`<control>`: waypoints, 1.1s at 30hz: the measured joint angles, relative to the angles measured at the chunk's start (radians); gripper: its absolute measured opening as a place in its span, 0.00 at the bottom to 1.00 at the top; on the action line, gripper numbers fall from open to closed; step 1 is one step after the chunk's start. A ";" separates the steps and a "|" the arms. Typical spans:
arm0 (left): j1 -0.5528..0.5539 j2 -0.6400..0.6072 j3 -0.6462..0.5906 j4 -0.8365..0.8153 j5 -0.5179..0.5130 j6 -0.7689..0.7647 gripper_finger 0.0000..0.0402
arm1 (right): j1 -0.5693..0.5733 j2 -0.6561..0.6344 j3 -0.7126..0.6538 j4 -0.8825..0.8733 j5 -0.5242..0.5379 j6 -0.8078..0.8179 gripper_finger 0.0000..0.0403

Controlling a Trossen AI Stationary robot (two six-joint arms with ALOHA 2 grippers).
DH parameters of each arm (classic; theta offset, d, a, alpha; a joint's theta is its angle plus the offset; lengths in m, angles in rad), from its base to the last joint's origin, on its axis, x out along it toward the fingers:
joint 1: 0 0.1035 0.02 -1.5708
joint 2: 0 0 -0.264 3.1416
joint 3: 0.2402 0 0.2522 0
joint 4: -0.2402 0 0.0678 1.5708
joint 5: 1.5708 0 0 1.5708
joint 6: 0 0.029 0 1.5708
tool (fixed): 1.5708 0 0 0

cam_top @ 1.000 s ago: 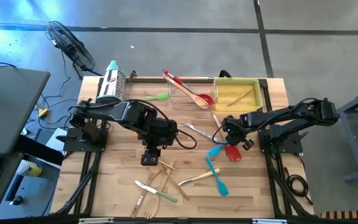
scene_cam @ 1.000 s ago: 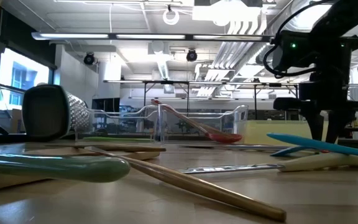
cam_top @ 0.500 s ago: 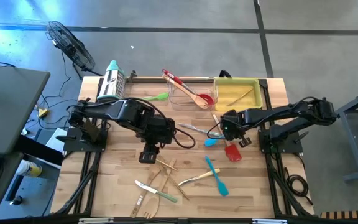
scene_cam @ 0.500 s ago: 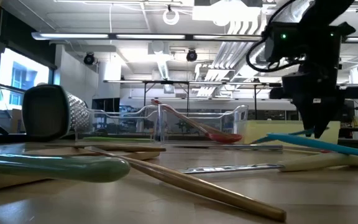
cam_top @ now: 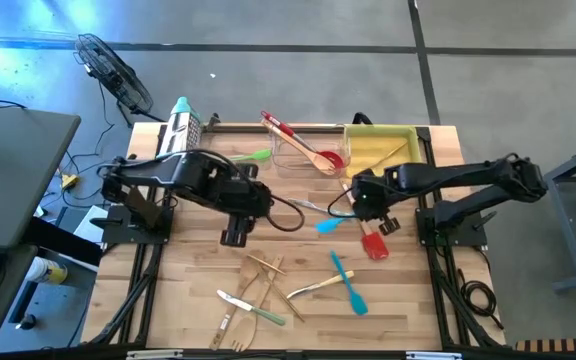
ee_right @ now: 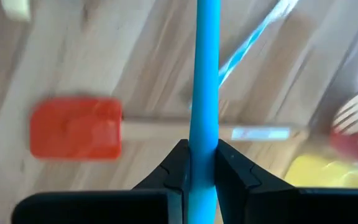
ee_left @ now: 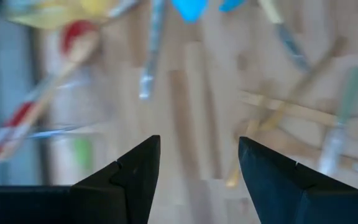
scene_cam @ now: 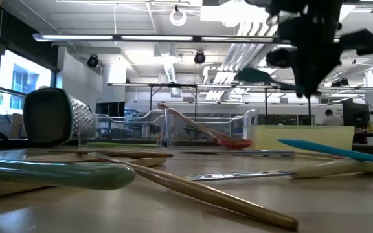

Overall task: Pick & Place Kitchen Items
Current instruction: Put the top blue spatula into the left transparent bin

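My right gripper (cam_top: 361, 207) hangs over the table's middle right, shut on a blue spatula (cam_top: 326, 226). The low view shows the spatula's head (scene_cam: 254, 76) in the air beside that gripper (scene_cam: 306, 81). A red spatula (cam_top: 373, 245) lies flat on the table just below it. My left gripper (cam_top: 236, 235) hovers open above the table's middle left, with nothing between its fingers (ee_left: 199, 155). Several wooden utensils (cam_top: 265, 270), a second blue spatula (cam_top: 349, 287) and a knife (cam_top: 233, 300) lie flat toward the near edge. My right gripper pinches the blue spatula's handle (ee_right: 202, 121) between its two fingers. The fingers come from above, pointing steeply down. The spatula is lifted clear of the table and roughly level, its head (cam_top: 326, 226) sticking out toward the table's left.
At the far edge stand a clear tray (cam_top: 290, 152) holding a red spoon and a wooden utensil, and a yellow tray (cam_top: 356, 150) with a wooden utensil. A steel grater (cam_top: 180, 130) lies at the far left, a green spatula (cam_top: 253, 157) beside it.
My right gripper has risen, staying shut, and drifted toward the table's left and far side. It has carried the blue spatula up from the table, so that it now hangs clear. My left gripper has risen a little toward the far edge and tipped.
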 joint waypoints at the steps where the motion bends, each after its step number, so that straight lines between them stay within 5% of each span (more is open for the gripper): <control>1: 0.000 -0.007 0.000 0.000 -0.050 0.000 0.52 | -0.001 -0.002 0.023 0.007 -0.002 0.000 0.09; 6: 0.001 -0.008 0.000 0.004 -0.301 -0.021 0.52 | -0.007 -0.009 0.105 0.149 -0.007 0.000 0.09; 11: 0.000 -0.008 0.000 0.014 -0.269 -0.001 0.48 | 0.000 -0.016 0.181 0.254 -0.109 -0.002 0.09; 14: 0.000 -0.008 0.000 0.027 -0.274 0.008 0.43 | 0.018 -0.022 0.207 0.258 -0.070 -0.064 0.09; 19: 0.021 -0.031 0.002 0.186 -0.278 0.184 0.36 | -0.029 -0.019 0.236 0.389 -0.104 -0.130 0.09; 26: 0.089 -0.056 -0.001 0.378 -0.166 0.270 0.32 | -0.060 -0.079 0.276 0.580 -0.293 -0.076 0.09; 33: 0.148 -0.058 0.000 0.645 0.074 0.272 0.32 | -0.041 -0.113 0.276 0.785 -0.398 -0.016 0.09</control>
